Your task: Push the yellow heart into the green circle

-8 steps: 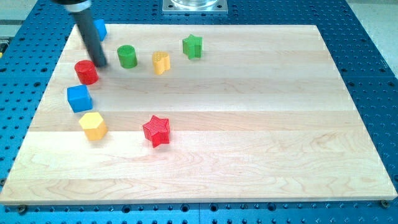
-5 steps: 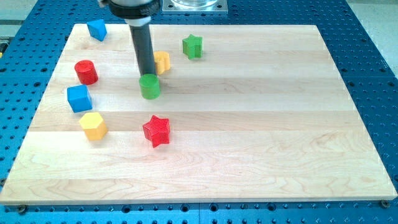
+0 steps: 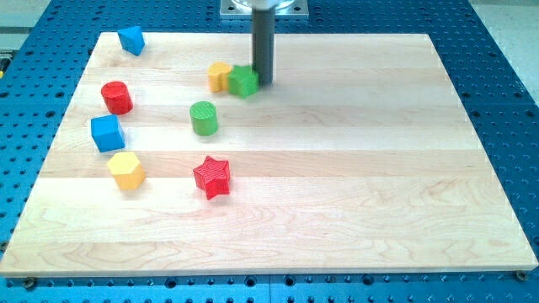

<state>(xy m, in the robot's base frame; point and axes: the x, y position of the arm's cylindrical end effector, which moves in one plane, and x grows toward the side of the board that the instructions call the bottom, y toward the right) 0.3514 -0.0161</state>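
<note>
Camera view: one angled look down onto a pale wooden desk (image 3: pixel 337 194) lying on a blue perforated base (image 3: pixel 505 101).
Rod: a straight dark rod comes down from the view's top; there is no hand on it, so nothing is spread, pressed together or pinching.
My tip (image 3: pixel 265 82): on the desk, touching the right side of the green star.
Green star (image 3: pixel 243 81): blurred, just to the view's right of the yellow heart and touching it.
Yellow heart (image 3: pixel 219 77): above and slightly to the view's right of the green circle, apart from it with bare wood between.
Green circle (image 3: pixel 203 118): an upright cylinder, taken here as the landmark, in the desk's left half.
Red star (image 3: pixel 211 177): below the green circle, near it but apart.
Red cylinder (image 3: pixel 116 98): well to the view's left of the green circle, slightly higher.
Blue cube (image 3: pixel 107 133): left of the green circle, slightly lower.
Yellow hexagon block (image 3: pixel 126 170): lower left of the green circle.
Blue block (image 3: pixel 130 39): far upper left of the green circle, near the desk's corner; its shape is unclear.
</note>
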